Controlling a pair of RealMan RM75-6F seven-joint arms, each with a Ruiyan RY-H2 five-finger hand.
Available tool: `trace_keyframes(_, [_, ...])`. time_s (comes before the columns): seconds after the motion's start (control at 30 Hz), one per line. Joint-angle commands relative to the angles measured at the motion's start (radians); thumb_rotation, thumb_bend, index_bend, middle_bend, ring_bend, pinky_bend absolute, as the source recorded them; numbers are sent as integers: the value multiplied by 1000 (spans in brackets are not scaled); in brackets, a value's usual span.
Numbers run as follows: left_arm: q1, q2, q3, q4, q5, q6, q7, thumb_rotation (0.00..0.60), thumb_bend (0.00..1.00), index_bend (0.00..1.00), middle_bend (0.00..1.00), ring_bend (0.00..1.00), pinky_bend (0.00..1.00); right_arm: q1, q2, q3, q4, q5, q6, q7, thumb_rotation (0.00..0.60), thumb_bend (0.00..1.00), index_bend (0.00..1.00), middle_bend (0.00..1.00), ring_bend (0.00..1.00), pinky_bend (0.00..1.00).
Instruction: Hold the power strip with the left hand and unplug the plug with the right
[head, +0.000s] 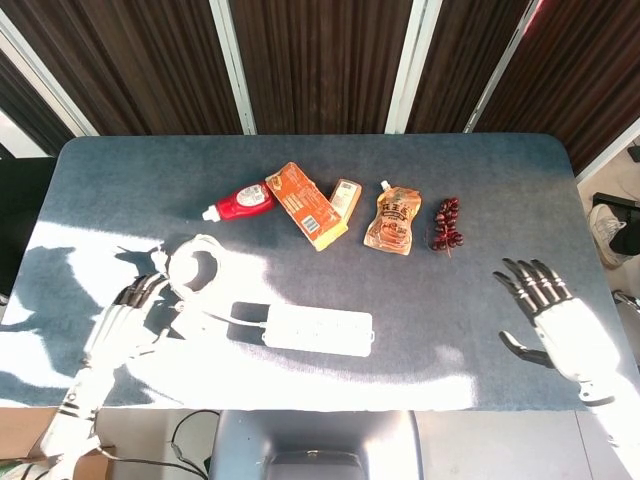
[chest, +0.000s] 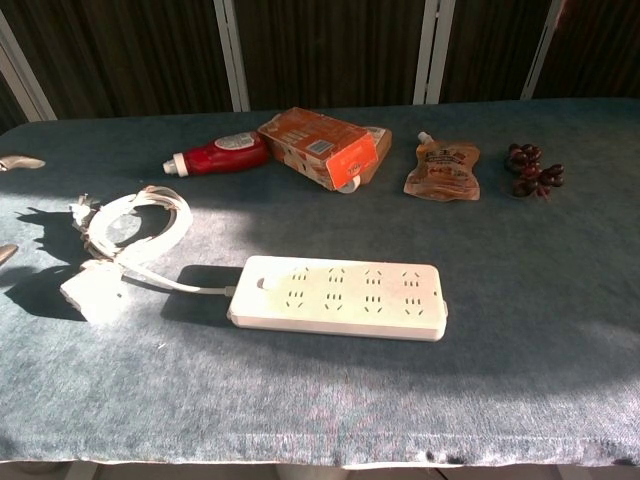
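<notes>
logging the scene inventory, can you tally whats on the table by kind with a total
power strip: 1
coiled white cable with white block: 1
red bottle: 1
orange box: 1
spouted pouch: 1
small carton behind the box: 1
dark red cluster: 1
total: 7

Left hand and right hand hold nothing.

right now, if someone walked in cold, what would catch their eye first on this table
The white power strip lies flat near the front edge, all its sockets unoccupied, its coiled white cable and a white plug block off to its left. Along the far side sit a red ketchup bottle, an orange box and a pouch. Both robot hands, left and right, are open, holding nothing.
</notes>
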Motion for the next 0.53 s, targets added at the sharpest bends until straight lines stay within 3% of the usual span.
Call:
trace_keyframes(0.03, [81, 99, 13, -69, 38, 136, -31, 524, 409, 0, 0, 0, 150, -82, 43, 0, -74, 118, 23, -63, 600, 373, 0, 24, 0, 4])
trace_keyframes(0.17, [176, 143, 3, -39, 37, 290, -117, 549, 443, 0, 0, 0, 137, -168, 26, 37, -101, 285, 76, -143, 600, 319, 0, 12, 0, 4])
trace_keyframes(0.23, [211, 192, 36, -27, -12, 231, -177, 569, 443, 0, 0, 0, 130, -228, -41, 81, -63, 386, 130, -107, 600, 305, 0, 11, 0, 3])
trace_keyframes(0.53, [222, 188, 22, -4, 37, 243, -222, 590, 443, 0, 0, 0, 116, -254, -101, 106, 17, 293, 159, -86, 600, 281, 0, 0, 0, 0])
